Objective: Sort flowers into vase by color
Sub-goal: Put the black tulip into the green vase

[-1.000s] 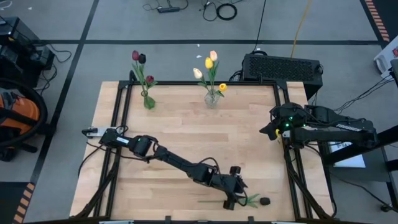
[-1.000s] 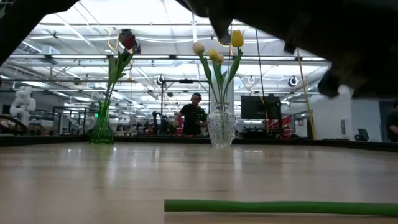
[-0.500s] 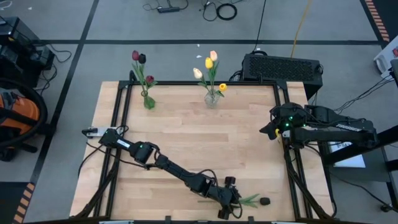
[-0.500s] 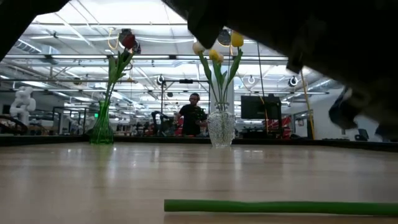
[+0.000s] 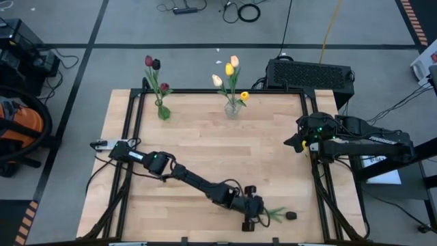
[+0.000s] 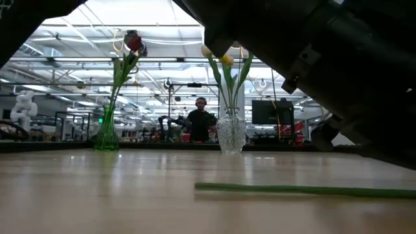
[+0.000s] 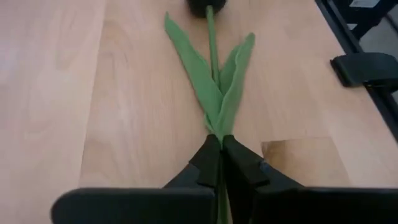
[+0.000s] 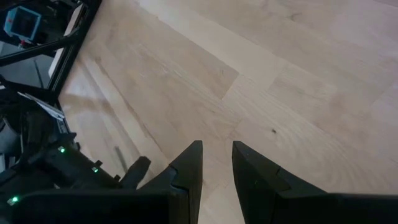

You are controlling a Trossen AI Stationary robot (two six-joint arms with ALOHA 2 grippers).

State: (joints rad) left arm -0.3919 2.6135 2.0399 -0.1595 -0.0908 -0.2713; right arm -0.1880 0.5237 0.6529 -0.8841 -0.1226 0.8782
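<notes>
Nearly done, we judge | green vase (image 5: 163, 112) holds dark red tulips, clear vase (image 5: 233, 108) yellow and cream ones | last dark tulip (image 7: 211, 62) lies at table's near edge | left gripper (image 7: 221, 163) pinches its stem | right gripper (image 8: 217, 163) slightly spread, parked at right edge

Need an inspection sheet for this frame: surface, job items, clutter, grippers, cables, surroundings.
Surface: wooden table, bare in the middle.
Job's things: dark tulip lying flat at the near edge; green vase with dark red flowers; clear vase with yellow and cream flowers.
Clutter: nothing seen.
Grippers: left gripper shut on the tulip's stem; right gripper open, parked at the right edge, holding nothing.
Cables: loose cables on the floor beyond the table.
Surroundings: black box behind the table; person in the room beyond.
</notes>
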